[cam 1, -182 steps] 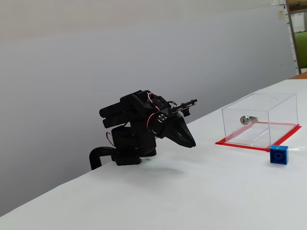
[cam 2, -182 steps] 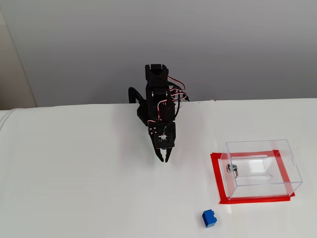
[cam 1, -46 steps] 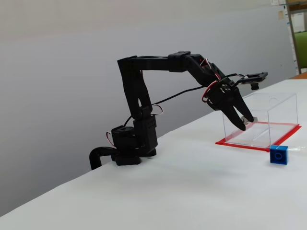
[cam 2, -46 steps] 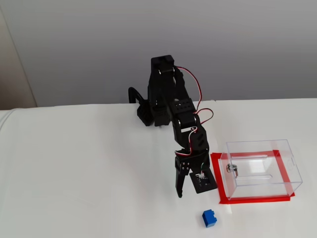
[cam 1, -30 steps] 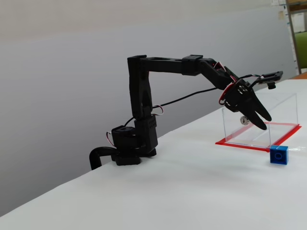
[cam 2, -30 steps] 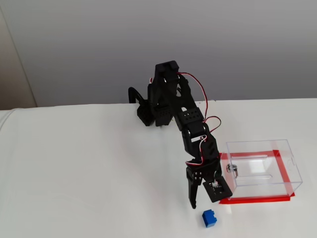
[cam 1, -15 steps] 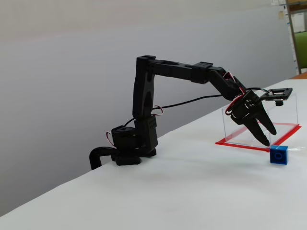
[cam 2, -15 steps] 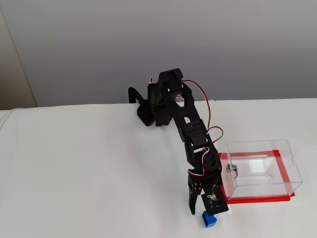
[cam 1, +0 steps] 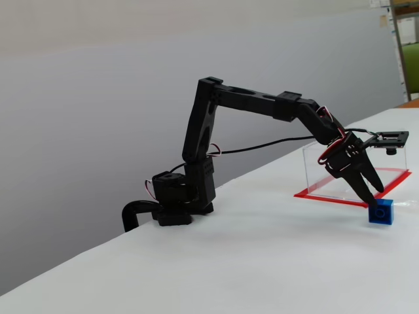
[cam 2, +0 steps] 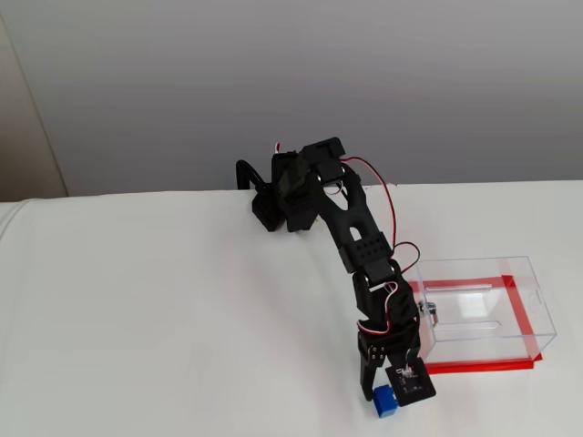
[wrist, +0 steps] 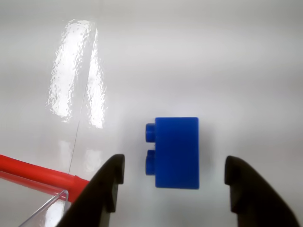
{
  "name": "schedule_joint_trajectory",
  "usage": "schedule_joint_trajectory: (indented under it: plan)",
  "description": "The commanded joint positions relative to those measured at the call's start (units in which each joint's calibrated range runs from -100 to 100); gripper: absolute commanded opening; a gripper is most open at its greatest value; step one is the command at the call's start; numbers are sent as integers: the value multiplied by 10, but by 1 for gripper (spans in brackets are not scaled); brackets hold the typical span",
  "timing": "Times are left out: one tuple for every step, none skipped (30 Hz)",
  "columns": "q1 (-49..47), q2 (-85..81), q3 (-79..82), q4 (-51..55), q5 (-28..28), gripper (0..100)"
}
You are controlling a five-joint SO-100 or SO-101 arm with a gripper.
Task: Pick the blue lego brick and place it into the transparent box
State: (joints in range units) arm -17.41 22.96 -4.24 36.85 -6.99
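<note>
Glossy blue plastic, one brick (wrist: pixel 175 152) with two round studs lies on the white table (wrist: pixel 236 61) between the gripper's (wrist: pixel 173 176) two black fingers (wrist: pixel 110 182), spread wide, untouched. One clear box (cam 2: pixel 483 309) stands beside.

Our count on the table

We see one blue lego brick (wrist: pixel 176 152), one transparent box (cam 2: pixel 480 310), one small silver metal piece (cam 2: pixel 432 314) inside it, and one black arm (cam 1: pixel 252 104).
</note>
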Motion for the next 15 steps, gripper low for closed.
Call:
schedule_joint_trajectory:
  plan:
    - [1, -9, -44, -7, -5, 24]
    - [2, -9, -44, -7, -5, 24]
    - [2, -8, -44, -7, -4, 24]
    - [2, -5, -44, -7, -4, 24]
    - [2, -2, -44, -7, -4, 24]
    - [3, 1, -44, -7, -4, 24]
    - [3, 3, -44, -7, -4, 24]
    - [3, 6, -44, -7, -4, 24]
    - [3, 8, -45, -7, -4, 24]
    - [2, 10, -48, -7, -2, 24]
    - [2, 13, -53, -6, -1, 24]
    - [2, 16, -58, -6, -1, 23]
    - [2, 19, -63, -6, -1, 23]
    - [2, 24, -69, -6, -1, 23]
    - [2, 28, -74, -6, -1, 23]
